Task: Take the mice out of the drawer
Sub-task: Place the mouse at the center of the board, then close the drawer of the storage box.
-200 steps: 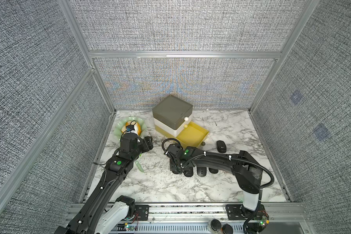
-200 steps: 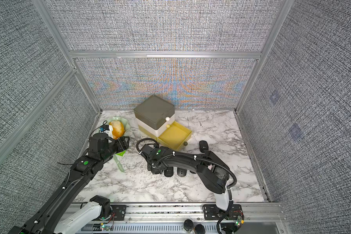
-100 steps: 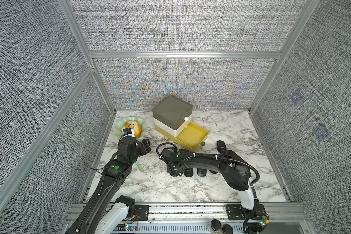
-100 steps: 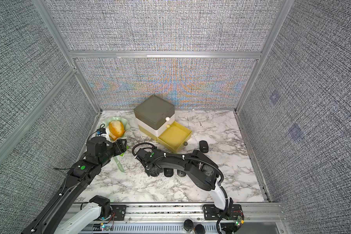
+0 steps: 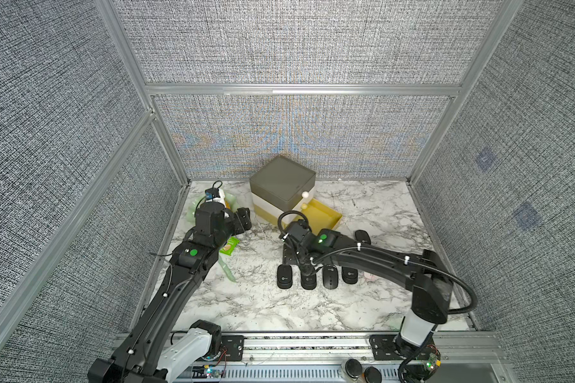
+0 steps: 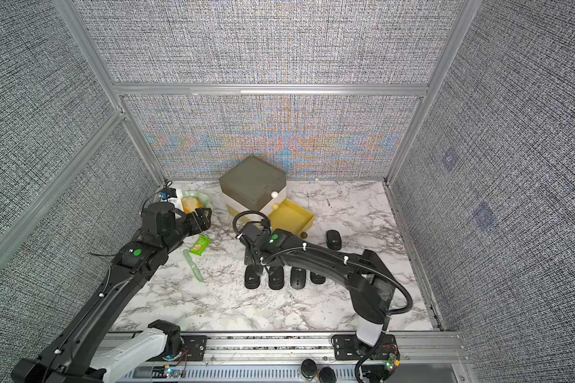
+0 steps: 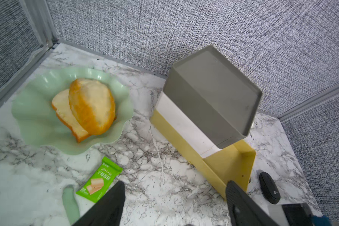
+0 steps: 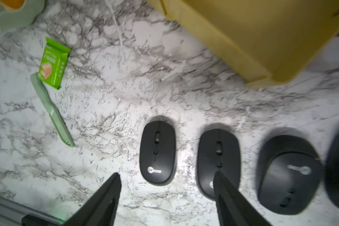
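R hand (image 8: 166, 175) apart, empty, above glossy black oval mice (image 8: 157, 152) on marbled worktop (image 8: 125, 88); L hand (image 7: 175, 183) apart too. Risk: low swing cd knock one askew.

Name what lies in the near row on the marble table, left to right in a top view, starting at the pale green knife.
Pale green plastic knife → first glossy black oval mouse → second black mouse → third black mouse → fourth black mouse → pale pink mouse, mostly hidden.

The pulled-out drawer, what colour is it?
Mustard yellow. The drawer shows best in the left wrist view.
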You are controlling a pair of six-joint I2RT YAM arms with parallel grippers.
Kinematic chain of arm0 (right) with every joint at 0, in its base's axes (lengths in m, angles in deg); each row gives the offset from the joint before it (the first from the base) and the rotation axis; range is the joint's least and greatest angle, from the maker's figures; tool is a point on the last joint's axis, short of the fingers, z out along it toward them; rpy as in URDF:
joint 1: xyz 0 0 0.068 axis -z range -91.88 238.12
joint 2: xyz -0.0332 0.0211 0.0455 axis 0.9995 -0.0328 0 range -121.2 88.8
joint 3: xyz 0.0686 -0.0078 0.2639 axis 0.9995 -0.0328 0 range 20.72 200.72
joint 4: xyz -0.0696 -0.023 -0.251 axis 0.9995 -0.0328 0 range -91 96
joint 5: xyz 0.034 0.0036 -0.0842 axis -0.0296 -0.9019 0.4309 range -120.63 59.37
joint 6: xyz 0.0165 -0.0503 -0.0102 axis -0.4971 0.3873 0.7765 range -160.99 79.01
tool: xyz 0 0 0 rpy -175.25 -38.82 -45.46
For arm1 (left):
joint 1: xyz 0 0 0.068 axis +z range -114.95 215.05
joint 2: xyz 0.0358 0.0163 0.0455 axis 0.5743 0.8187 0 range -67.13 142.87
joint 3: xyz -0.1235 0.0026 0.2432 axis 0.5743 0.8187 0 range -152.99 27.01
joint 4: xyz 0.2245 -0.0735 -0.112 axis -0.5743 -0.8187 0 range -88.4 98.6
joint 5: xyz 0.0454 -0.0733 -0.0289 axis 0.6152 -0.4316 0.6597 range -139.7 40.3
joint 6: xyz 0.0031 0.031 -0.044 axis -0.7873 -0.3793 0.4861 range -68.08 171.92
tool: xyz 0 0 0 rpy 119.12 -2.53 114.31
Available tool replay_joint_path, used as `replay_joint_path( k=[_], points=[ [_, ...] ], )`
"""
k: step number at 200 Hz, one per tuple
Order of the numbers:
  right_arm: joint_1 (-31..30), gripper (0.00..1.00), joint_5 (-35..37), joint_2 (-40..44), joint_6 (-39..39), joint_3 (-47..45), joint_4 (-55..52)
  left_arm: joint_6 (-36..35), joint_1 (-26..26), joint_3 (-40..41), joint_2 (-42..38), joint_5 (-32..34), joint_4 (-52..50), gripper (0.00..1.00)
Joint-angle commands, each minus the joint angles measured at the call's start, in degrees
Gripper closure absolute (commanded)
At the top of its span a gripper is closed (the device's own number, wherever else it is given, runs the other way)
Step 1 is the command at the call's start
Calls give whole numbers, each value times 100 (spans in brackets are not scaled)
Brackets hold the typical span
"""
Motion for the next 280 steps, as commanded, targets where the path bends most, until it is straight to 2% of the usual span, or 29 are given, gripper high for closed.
replay_joint_path(
  k=[1,38,58,73,89,105,122,135,155,180,211,255,280],
  points=[
    [446,28,126,434,372,-346,-133,-423,128,-572,598,-367,232,14],
    [1838,36,-146,1098,995,-1228,326,-887,569,-1810,1975,-1013,290,9],
    [2387,40,-267,972,1300,-1466,689,-1080,857,-2551,2841,-1429,144,6],
    [2823,44,-579,709,1392,-1426,751,-1118,1098,-3007,3418,-2002,277,5],
    [3070,44,-584,430,1490,-1334,892,-1365,1215,-3585,4028,-2457,303,2],
    [3288,45,-558,136,1576,-1189,997,-1651,1242,-4493,4765,-2604,-200,2],
    [3471,47,-686,-98,1627,-1102,1177,-1769,1270,-5311,5428,-3179,-592,2],
    [3544,46,-690,-313,1682,-1002,1313,-1810,1270,-5636,5847,-3477,-619,2],
    [3639,47,-779,-684,1754,-695,1275,-1801,1262,-6040,6253,-3445,-831,1],
    [3644,47,-1001,-991,1794,-531,1576,-1852,1259,-6167,6472,-3743,-916,2],
    [3619,47,-1447,-1261,1911,-349,2055,-1920,1218,-5897,6473,-4335,-850,3],
    [3516,47,-2161,-1596,1897,-58,2747,-2169,967,-5680,6407,-4381,-1020,4],
    [3422,46,-2455,-1898,1844,186,3040,-2074,940,-5502,6344,-4271,-959,5]
  ],
)
